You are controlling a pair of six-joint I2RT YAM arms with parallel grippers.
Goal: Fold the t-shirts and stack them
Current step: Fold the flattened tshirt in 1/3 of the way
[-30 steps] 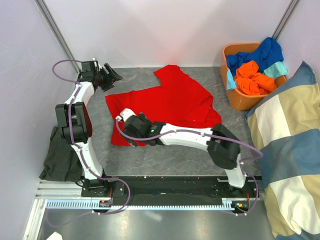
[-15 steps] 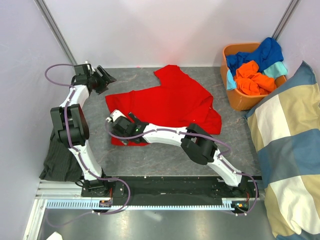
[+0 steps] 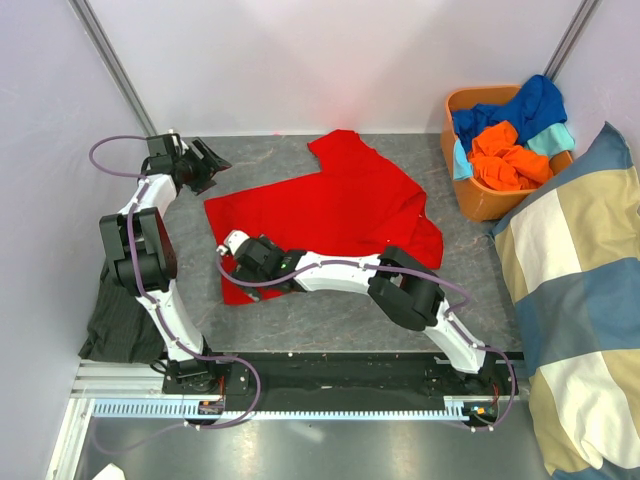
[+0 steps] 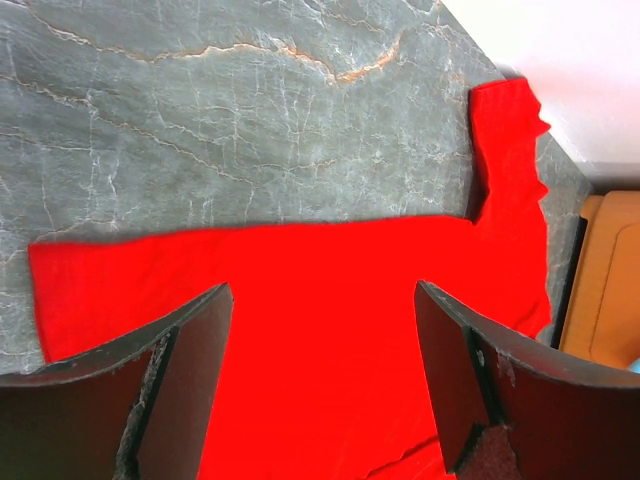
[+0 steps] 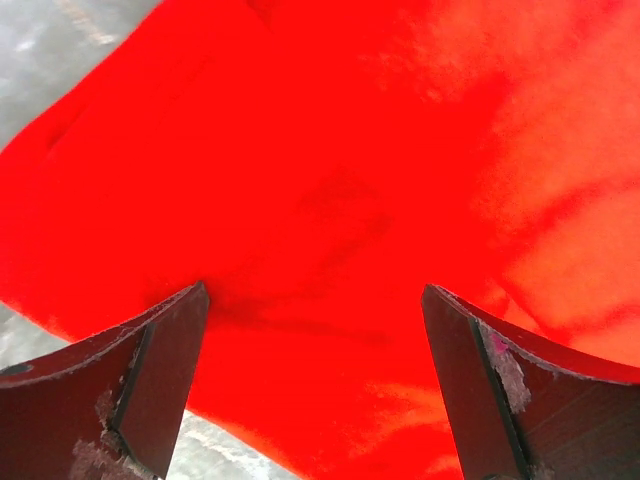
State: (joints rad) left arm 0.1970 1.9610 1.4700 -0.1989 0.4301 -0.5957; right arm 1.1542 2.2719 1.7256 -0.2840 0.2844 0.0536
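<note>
Grey marbled table (image 3: 300, 325) fills the floor of a white-walled booth, with both arm bases bolted at its near edge. Off its right side leans a big blue-and-beige checked cushion (image 3: 575, 300).

Spread flat over the middle of the table lies the red shirt (image 3: 340, 205), the largest of the garments. One sleeve reaches toward the far wall, and a straight edge runs along the left side. Its right side is bunched into folds near the basket.

An orange basket (image 3: 480, 205) stands at the far right corner, just beside the cushion. It holds a heap of other shirts: a blue one (image 3: 530, 105) draped over the far rim, an orange one (image 3: 505, 160) crumpled in the middle, and a teal one (image 3: 555, 138) showing at both sides.

A dark cloth (image 3: 115, 315) lies folded flat at the near left, beside the left arm's base.

The right arm reaches across the table to the left. The right gripper (image 3: 228, 262) sits over the shirt's near left corner, spread wide with nothing in it; its wrist view shows only red fabric between the jaws (image 5: 315, 290). Whether it touches the cloth cannot be told.

The left gripper (image 3: 212, 165) hangs at the far left, just beyond the shirt's left edge. Its jaws stand apart and grasp nothing, with shirt and bare table visible between them (image 4: 322, 290).
</note>
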